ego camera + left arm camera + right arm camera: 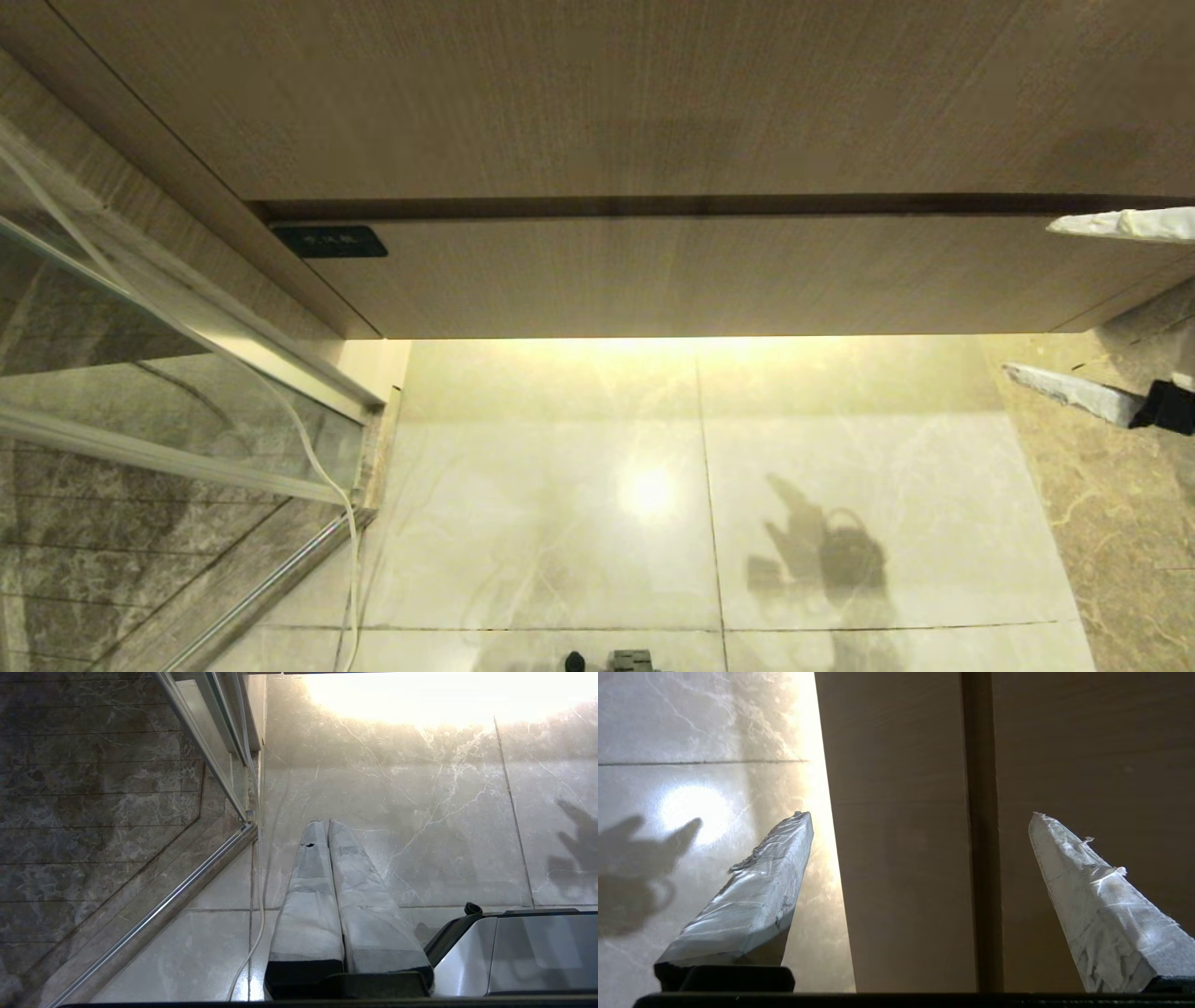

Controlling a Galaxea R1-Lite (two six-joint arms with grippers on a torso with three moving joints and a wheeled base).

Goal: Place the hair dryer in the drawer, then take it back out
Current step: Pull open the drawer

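Beige drawer point(709, 275) front is sitting flush, so w/ right gripper point(920, 816) fingers apart we're aiming one fingertip into the top gap; left gripper point(327, 822) fingers together.

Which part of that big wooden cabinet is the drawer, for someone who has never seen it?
Start at the pale wood cabinet hanging above the shiny marble floor. The drawer is its lowest band, shut, below a dark horizontal gap. Unlike the panel above, it carries a small dark label near its left end.
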